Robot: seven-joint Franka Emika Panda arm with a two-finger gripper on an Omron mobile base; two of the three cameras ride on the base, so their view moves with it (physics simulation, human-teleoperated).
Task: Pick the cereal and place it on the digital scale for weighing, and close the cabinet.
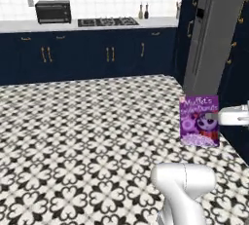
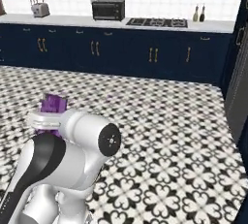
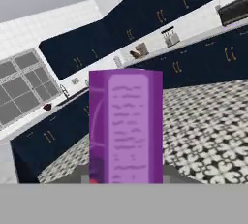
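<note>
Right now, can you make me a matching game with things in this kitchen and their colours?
Things:
1. cereal
2. toaster oven
3. floor
4. counter cabinets

Colours:
A. navy blue
B. purple
C. black and white pattern
D. black

Pairs: 1-B, 2-D, 3-C, 4-A. The gripper holds the cereal up over the floor.
</note>
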